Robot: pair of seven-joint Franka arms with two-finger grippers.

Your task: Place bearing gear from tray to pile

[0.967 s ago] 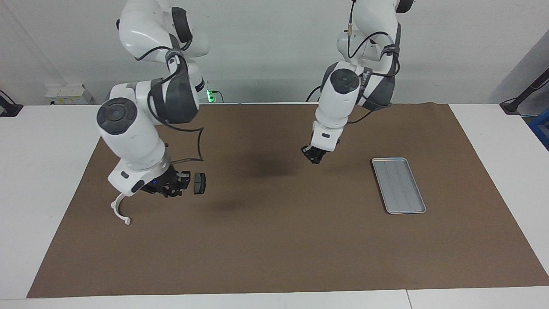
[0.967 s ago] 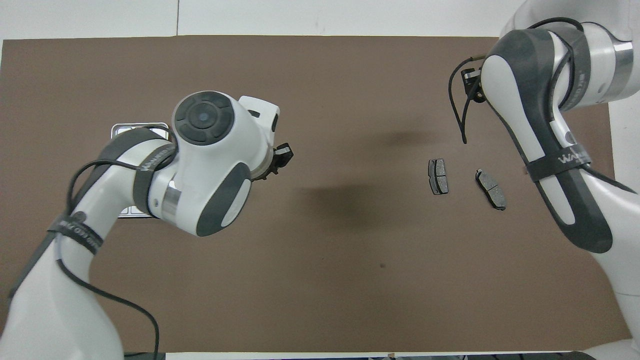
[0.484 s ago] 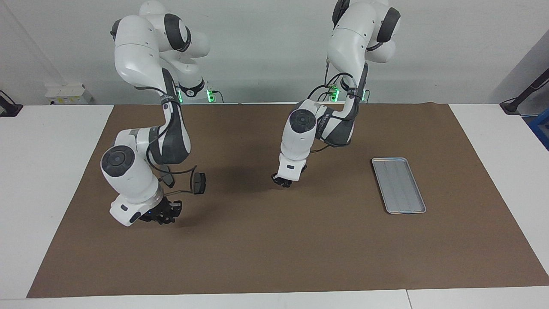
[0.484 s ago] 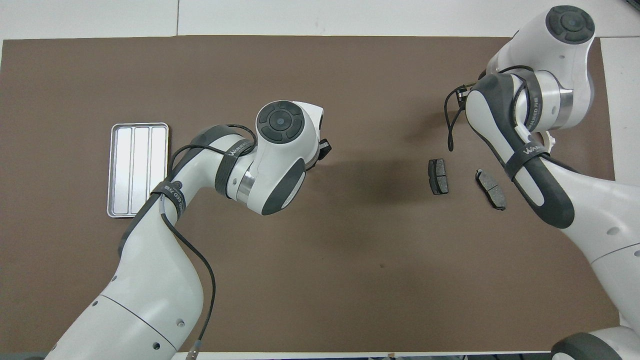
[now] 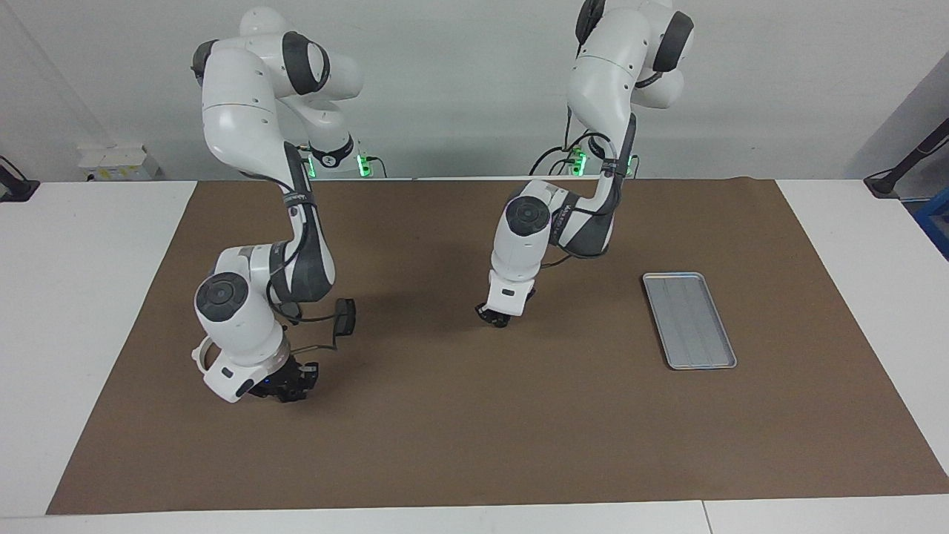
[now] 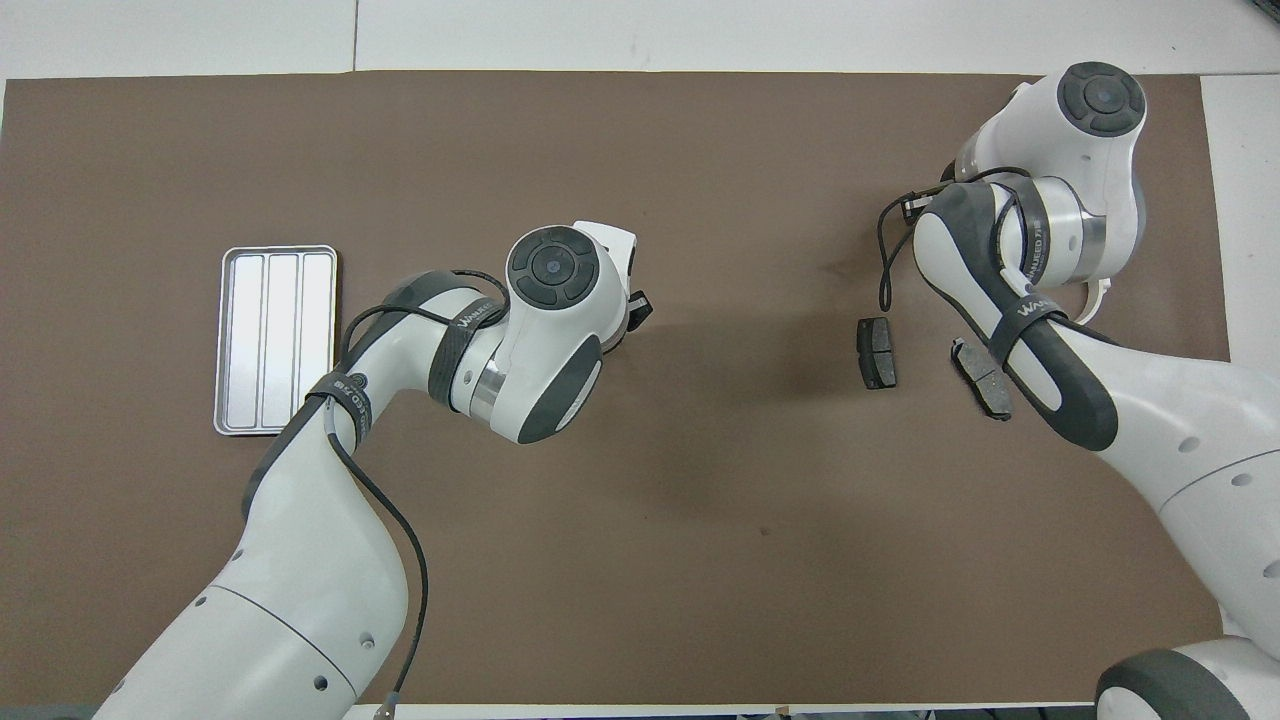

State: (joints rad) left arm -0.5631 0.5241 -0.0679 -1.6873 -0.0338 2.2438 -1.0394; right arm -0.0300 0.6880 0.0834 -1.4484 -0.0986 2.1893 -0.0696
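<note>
Tray (image 5: 689, 320) bare near the left arm's edge. Left gripper (image 5: 495, 317) low over mat centre, maybe clutching the gear; grip unreadable. Right gripper (image 5: 285, 387) by the pile (image 6: 877, 352), likewise unreadable. Delivery pending.

wall (image 5: 460, 89): plain pale grey, no marks
table (image 5: 89, 297): white top, seam near front edge
mat (image 5: 474, 430): brown sheet covering most of table
white box (image 5: 118, 162): by wall, right arm's end
light: even, soft shadows on mat
</note>
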